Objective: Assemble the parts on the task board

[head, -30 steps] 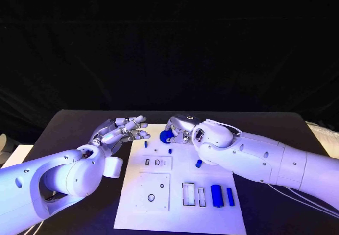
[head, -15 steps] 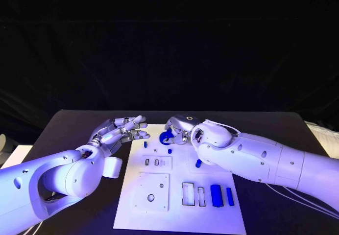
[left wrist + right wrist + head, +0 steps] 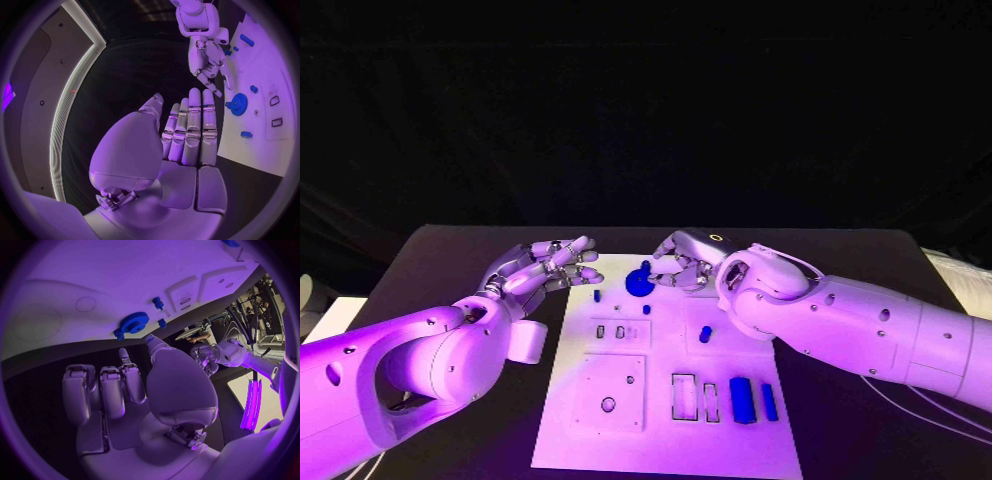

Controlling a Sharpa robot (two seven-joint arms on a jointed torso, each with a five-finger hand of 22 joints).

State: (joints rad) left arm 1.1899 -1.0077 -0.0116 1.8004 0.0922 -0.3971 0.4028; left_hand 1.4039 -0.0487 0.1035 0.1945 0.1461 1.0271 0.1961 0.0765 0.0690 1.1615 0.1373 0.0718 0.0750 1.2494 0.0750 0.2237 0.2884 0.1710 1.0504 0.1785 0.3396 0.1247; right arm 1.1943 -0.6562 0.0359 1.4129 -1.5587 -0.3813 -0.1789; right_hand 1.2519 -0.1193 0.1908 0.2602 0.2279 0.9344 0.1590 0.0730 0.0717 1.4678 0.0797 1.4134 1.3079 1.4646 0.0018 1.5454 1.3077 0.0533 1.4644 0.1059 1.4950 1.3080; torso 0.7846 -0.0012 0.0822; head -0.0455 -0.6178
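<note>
**Right hand lets go of the gear and draws back**

Since a second ago the right hand has pulled back from the blue gear, which now sits alone on the board at its far edge. That hand holds nothing, its fingers loosely curled and apart. The left hand hovers at the board's left edge, fingers spread, empty.

The gear lies just beside the right fingertips, between the two hands, and nearer the right one. It lies flat, a small knob jutting from its rim. A short peg stands near the gear, towards the left hand; two bars lie well nearer me than the right hand. Nothing blocks either reach, I judge.
</note>
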